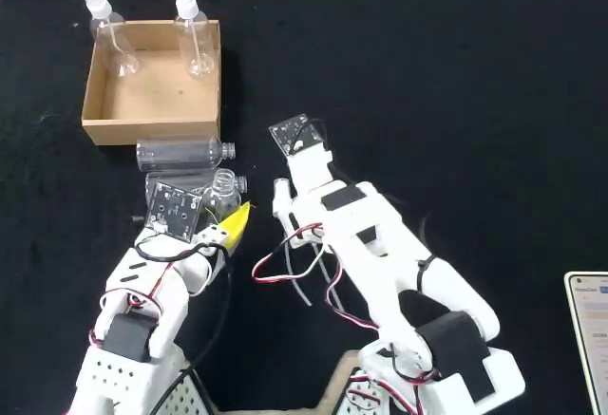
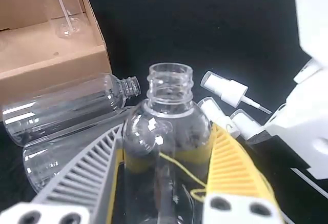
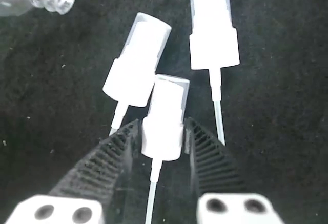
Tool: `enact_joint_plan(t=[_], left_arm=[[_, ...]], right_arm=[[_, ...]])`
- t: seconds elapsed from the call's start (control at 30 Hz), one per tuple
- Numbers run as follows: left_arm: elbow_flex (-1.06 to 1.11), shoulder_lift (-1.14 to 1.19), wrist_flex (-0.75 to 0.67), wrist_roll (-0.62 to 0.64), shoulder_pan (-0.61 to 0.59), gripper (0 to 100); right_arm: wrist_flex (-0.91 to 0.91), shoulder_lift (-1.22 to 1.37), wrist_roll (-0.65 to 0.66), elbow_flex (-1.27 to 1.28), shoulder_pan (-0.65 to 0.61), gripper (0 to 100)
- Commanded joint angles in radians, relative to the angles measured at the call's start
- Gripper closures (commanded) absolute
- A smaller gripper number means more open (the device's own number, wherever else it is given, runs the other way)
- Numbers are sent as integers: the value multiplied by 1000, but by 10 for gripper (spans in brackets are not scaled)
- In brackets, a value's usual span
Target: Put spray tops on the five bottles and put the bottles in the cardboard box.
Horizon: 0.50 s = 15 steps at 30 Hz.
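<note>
Cardboard box (image 1: pixel 152 132): at 10 o'clock on the black table (image 1: pixel 456 102), with two capped bottles (image 1: pixel 197 45) against its 12 o'clock wall. Lying bottle (image 1: pixel 180 155): uncapped, just at the box's 6 o'clock. Left gripper (image 2: pixel 166 149): clamped on an open-necked bottle (image 2: pixel 169 88). Right gripper (image 3: pixel 161 126): narrowed onto one spray top (image 3: pixel 165 106), with two loose spray tops (image 3: pixel 136 65) beside it.

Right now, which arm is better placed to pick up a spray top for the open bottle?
Right. The right gripper sits around a spray top lying on the table, while the left gripper is shut on the open bottle and cannot take anything else.
</note>
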Motion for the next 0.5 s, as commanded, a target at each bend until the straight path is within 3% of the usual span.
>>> enact_joint_plan(t=[0.0,0.33,0.47], left_arm=[[4,-5,-15,3,-1,830],[4,-5,-15,3,-2,830],[4,-5,-15,3,-2,830]], right_arm=[[12,8,6,-51,14,835],[44,147,6,-142,15,848],[61,133,6,-156,17,986]])
